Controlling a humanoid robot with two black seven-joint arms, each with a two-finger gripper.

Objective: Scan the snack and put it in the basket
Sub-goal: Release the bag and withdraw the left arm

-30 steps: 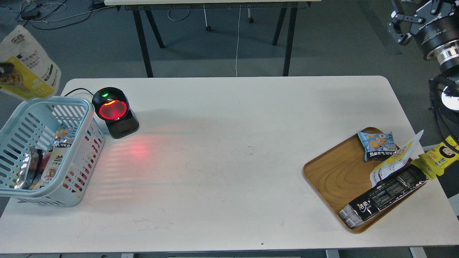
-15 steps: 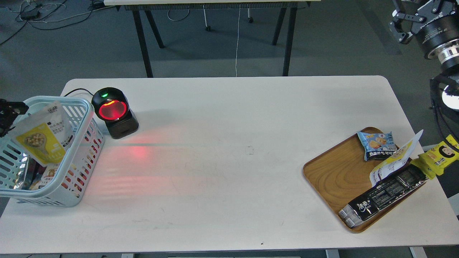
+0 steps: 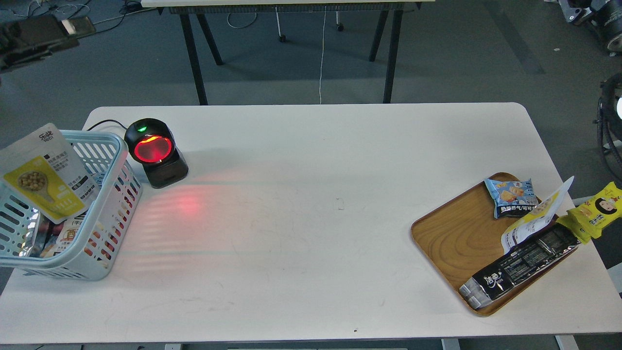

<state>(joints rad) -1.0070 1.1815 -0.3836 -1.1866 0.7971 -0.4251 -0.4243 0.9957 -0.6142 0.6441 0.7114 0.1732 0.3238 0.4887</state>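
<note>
The snack (image 3: 43, 180), a white pouch with a yellow panel and a picture of tan balls, lies tilted in the pale blue basket (image 3: 114, 146) at the table's left edge. It rests on other packets, and its top corner pokes over the far rim. My left gripper (image 3: 36, 35) is high above the basket at the top left, blurred and dark, holding nothing I can see. Only a dark part of my right gripper (image 3: 595, 12) shows at the top right corner, far from the table.
A black scanner (image 3: 154, 150) with a glowing red window stands right of the basket. A brown wooden tray (image 3: 452, 233) at the right holds a light-blue packet (image 3: 512, 197), a long black packet (image 3: 520, 265) and another pouch (image 3: 534, 218). A yellow packet (image 3: 595, 214) hangs past the table's edge.
The snack went from my left gripper down into the basket and was let go. My left gripper then rose up and away. My right arm lifted toward the top right corner.
</note>
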